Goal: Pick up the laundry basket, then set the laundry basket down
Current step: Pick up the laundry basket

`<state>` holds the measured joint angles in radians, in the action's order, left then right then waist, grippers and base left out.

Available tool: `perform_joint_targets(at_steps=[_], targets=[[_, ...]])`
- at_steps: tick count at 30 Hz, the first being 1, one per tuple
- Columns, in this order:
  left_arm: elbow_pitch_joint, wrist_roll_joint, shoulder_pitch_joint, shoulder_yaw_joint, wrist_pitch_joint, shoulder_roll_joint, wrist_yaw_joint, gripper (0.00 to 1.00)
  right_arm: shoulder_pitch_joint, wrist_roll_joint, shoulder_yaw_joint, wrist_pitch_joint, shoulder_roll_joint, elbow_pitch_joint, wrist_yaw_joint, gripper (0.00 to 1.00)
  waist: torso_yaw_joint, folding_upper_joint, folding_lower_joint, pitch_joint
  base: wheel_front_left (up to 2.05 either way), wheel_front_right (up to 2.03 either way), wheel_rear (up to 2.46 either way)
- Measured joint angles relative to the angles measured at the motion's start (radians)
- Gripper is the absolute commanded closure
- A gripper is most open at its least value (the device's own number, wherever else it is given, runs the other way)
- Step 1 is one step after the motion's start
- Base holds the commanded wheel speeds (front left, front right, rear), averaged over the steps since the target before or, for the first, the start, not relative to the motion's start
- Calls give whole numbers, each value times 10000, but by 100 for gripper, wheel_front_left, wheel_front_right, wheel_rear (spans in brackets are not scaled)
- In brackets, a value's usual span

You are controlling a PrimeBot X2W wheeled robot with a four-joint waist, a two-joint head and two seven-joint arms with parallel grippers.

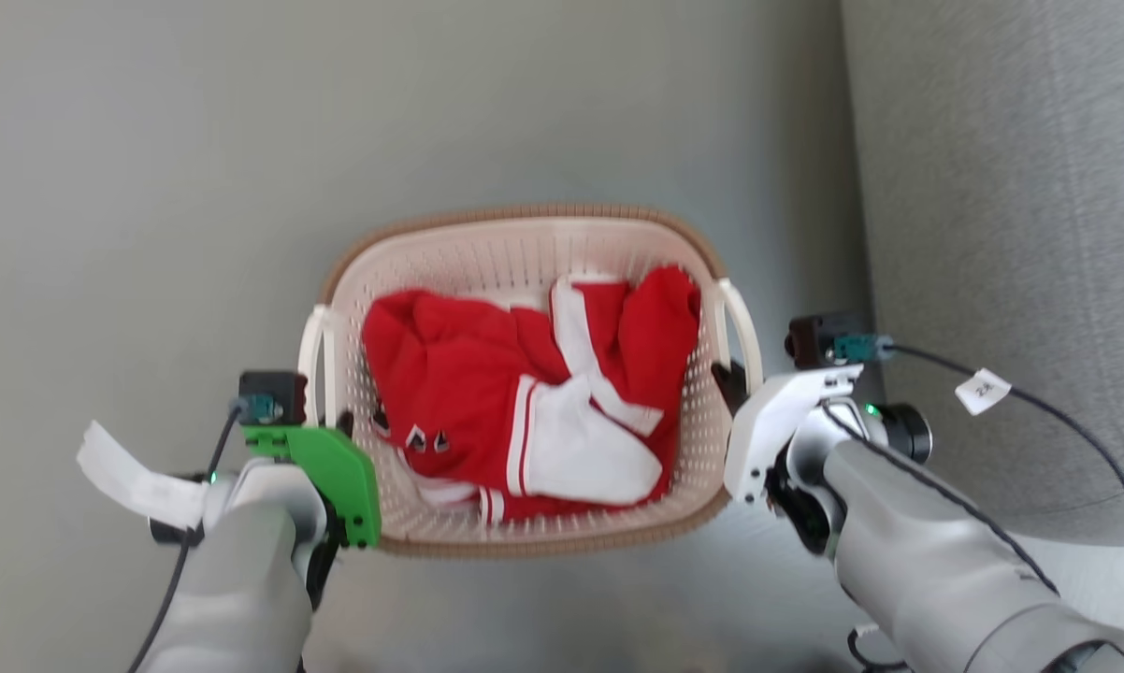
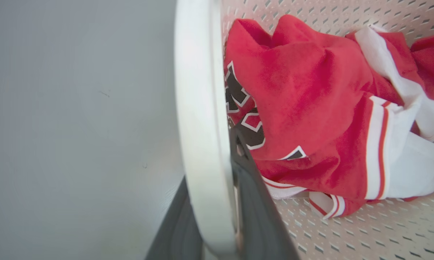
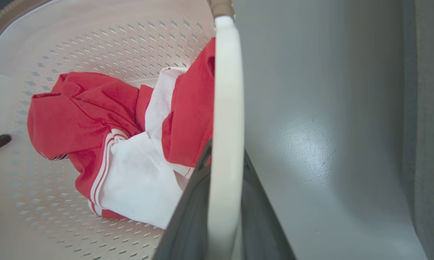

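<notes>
The laundry basket (image 1: 525, 238), cream-white and perforated with a brown woven-look rim, is in the middle of the head view over a grey floor. Red-and-white clothing (image 1: 525, 402) lies inside it. My left gripper (image 1: 336, 425) is shut on the basket's left loop handle (image 2: 199, 119), which runs between the dark fingers (image 2: 255, 202) in the left wrist view. My right gripper (image 1: 735, 381) is shut on the right loop handle (image 3: 226, 108), with one finger (image 3: 190, 213) on each side of it. I cannot tell whether the basket touches the floor.
A grey textured surface (image 1: 1011, 234) runs along the right side, close to the right arm, and also appears as a strip (image 3: 430, 126). Smooth grey floor (image 1: 151, 187) lies left of and beyond the basket. Black cables and white tags hang from both wrists.
</notes>
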<state>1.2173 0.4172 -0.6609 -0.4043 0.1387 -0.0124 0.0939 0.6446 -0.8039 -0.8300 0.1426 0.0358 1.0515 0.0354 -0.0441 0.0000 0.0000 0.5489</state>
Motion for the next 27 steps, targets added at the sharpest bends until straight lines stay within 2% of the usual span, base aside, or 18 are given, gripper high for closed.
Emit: perform_joint_targets(at_steps=[27], targets=[[190, 872, 2687, -968, -1206, 6, 125, 100, -2573, -1241, -1197, -1260, -8, 19, 10, 100, -321, 0, 0, -3463, 0, 0, 0]])
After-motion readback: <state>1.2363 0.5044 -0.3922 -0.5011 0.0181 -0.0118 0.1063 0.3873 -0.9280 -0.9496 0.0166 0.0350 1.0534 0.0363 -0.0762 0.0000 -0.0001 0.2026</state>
